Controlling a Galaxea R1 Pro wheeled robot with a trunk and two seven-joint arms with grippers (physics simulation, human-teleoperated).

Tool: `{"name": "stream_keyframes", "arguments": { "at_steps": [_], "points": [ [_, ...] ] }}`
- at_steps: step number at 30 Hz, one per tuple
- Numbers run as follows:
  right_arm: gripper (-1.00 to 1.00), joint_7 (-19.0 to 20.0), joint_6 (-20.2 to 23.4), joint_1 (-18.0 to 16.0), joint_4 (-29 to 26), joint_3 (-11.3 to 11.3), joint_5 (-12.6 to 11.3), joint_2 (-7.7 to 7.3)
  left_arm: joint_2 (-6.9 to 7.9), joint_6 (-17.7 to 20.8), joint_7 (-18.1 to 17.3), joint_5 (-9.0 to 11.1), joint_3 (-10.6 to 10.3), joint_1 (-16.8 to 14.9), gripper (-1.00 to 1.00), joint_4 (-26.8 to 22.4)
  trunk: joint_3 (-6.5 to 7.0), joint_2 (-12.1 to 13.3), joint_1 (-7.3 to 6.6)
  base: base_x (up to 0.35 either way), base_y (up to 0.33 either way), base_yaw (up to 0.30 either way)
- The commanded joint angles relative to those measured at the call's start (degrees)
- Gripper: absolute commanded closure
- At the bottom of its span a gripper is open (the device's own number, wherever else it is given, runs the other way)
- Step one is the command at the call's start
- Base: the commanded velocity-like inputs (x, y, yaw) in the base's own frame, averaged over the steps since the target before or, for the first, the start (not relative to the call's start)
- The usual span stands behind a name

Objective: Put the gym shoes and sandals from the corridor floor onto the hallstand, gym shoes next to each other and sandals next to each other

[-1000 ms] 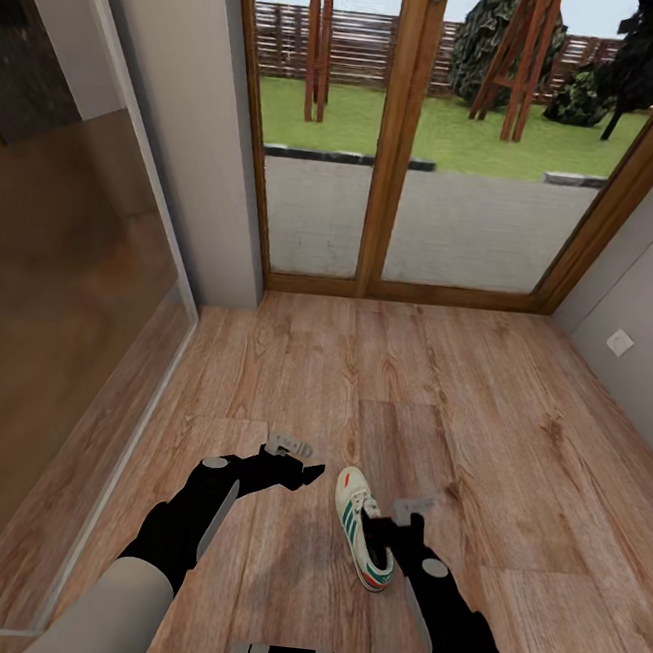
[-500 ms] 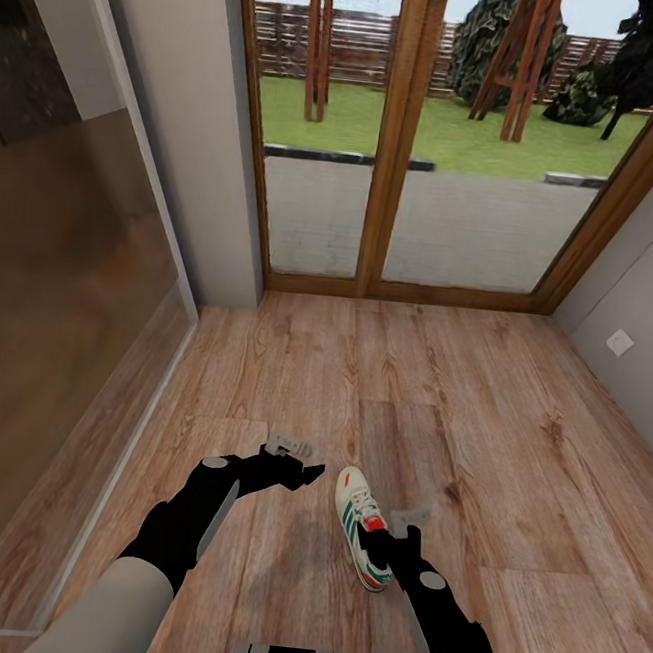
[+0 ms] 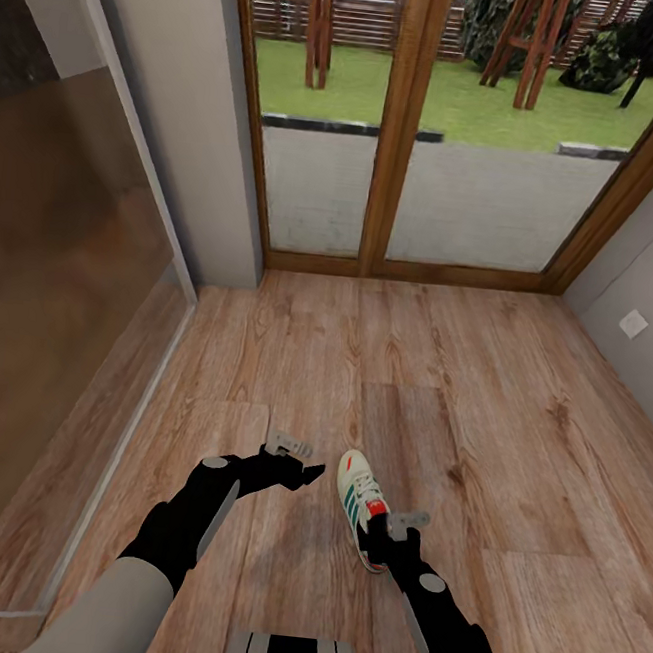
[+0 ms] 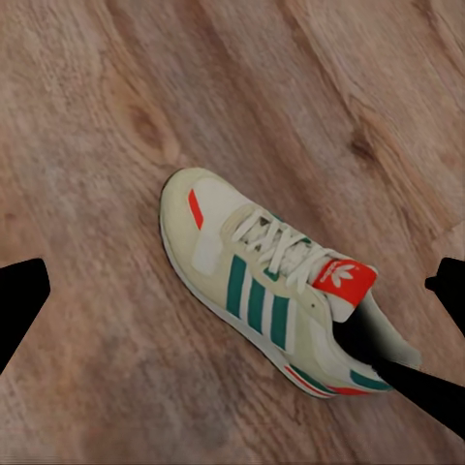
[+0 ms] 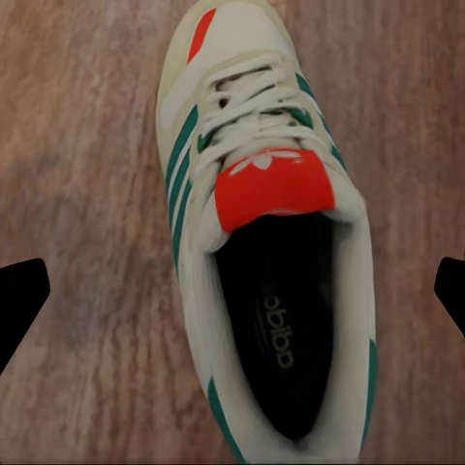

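From my head camera I look down on the corridor floor (image 3: 518,417), light wood-grain planks running up to a wood-framed glass door (image 3: 398,123) with grass beyond it. A grey wall (image 3: 177,120) stands to the left of the door, and a glossy brown panel (image 3: 52,258) runs along my left side. One gym shoe (image 3: 362,503) lies on the planks just ahead of me, toe pointing away toward the door, heel nearest my body. My right gripper (image 3: 385,539) sits over the heel end of that shoe, covering part of it; from this angle I cannot quite tell whether a finger touches the collar. My left gripper (image 3: 297,464) hangs just beside the shoe on its left, apart from it.

In my left wrist camera the gym shoe (image 4: 276,286) lies diagonally on the floor, white with green stripes and a red-orange tongue. My two left fingertips (image 4: 19,295) show as dark tips at opposite edges, spread wide with nothing between them. A dark part of my right arm (image 4: 407,378) covers the shoe's heel.

In my right wrist camera the gym shoe (image 5: 262,213) is seen from straight above, its dark insole and opening facing me. My right fingertips (image 5: 19,300) stand wide apart, one on each side of the shoe, not closed on it.
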Motion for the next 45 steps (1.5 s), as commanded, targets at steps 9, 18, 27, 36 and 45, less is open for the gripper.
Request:
{"name": "stream_keyframes", "arguments": {
  "at_steps": [9,18,27,36,45],
  "points": [
    [-1.00,0.41,-0.24,-0.03,-0.08,-0.47,0.47,0.06,-0.03,0.19,-0.35,-0.51,0.12,0.03,-1.00,-0.08,-2.84,-0.14,0.22,0.000,0.000,0.000],
    [-1.00,0.39,-2.75,-0.03,-0.04,-0.43,0.47,-0.83,-0.03,0.19,-0.30,-0.51,0.16,0.20,-1.00,-0.05,-2.95,-0.14,0.22,0.000,0.000,0.000],
    [-1.00,0.42,-7.74,-0.03,1.73,-0.42,0.47,-2.34,-0.03,0.19,-0.31,-0.51,0.13,0.16,-1.00,-0.04,-2.96,-0.14,0.22,0.000,0.000,0.000],
    [-1.00,0.39,-8.97,-0.03,4.36,-0.42,0.47,-2.47,-0.03,0.19,-0.29,-0.51,0.13,0.15,-1.00,-0.03,-2.96,-0.14,0.22,0.000,0.000,0.000],
    [-1.00,0.39,-10.85,-0.03,5.82,-0.42,0.47,-2.47,-0.03,0.19,-0.29,-0.51,0.13,0.14,-1.00,-0.01,-2.96,-0.14,0.22,0.000,0.000,0.000]
  ]
}}
